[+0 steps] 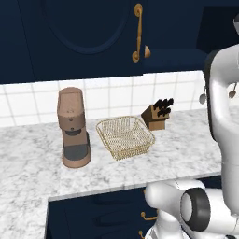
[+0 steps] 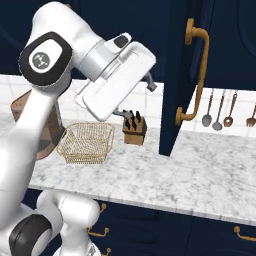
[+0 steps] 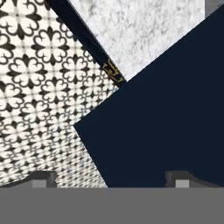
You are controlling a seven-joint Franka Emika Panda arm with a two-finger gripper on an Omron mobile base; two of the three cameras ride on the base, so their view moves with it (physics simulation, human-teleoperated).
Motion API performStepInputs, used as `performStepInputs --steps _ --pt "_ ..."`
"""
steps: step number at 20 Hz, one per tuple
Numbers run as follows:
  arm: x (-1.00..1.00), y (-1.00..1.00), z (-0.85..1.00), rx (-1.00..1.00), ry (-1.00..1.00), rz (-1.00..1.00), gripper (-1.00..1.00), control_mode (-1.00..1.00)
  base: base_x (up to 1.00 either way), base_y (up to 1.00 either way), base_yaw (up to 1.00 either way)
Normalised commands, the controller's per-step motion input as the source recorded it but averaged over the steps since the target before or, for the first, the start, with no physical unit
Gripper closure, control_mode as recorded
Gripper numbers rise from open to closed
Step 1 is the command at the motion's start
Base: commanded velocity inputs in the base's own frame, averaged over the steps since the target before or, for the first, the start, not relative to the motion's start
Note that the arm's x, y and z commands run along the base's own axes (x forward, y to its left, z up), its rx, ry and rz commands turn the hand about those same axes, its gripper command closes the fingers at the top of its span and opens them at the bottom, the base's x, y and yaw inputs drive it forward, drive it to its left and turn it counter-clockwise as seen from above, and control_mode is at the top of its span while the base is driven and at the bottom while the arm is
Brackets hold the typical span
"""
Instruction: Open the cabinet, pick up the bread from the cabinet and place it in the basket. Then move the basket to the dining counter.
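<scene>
Gripper [image 3: 111, 177] open — both tips stand wide apart at the bottom of the hand view, nothing between them. It looks down past a dark navy door panel [image 3: 166, 113] at the patterned floor [image 3: 39, 87], with a strip of marble tabletop [image 3: 140, 30] and a brass drawer pull [image 3: 113, 70] up top.

Cabinet [image 1: 84, 37]: right door [image 2: 177, 75] swung open, edge-on in the right base view, brass handle [image 2: 196, 75] facing out. Left door shut in the left base view. Bread [image 1: 147, 52] peeks out as a small golden-brown bit on the cabinet shelf, just right of the handle.

Basket [image 1: 125, 137] sits empty on the tabletop, between the coffee machine [image 1: 73, 127] and the knife block [image 1: 158, 114], near both, touching neither. Utensils [image 2: 218, 111] hang on the tiled wall to the right.

Arm [image 2: 110, 75] raised well to the right of the basket — hand turned away toward the open door.
</scene>
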Motion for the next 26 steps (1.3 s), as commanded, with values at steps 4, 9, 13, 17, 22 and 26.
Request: performStepInputs --steps 4,9,13,17,22,26 --pt "-0.05 1.00 -0.32 0.00 0.00 -0.01 -1.00 -1.00 0.00 0.00 0.00" --pt "0.28 0.99 -0.66 0.16 0.01 -0.29 -1.00 -1.00 0.00 0.00 0.00" --pt "0.34 0.57 -0.59 0.23 -0.08 -0.62 -1.00 -1.00 0.00 0.00 0.00" --pt "0.61 0.34 -0.48 0.26 -0.21 -0.68 -1.00 -1.00 0.00 0.00 0.00" --pt "0.34 0.57 0.14 0.26 -0.67 -0.55 -1.00 -1.00 0.00 0.00 0.00" --pt "0.21 0.75 0.32 0.17 -1.00 -0.34 -1.00 -1.00 0.00 0.00 0.00"
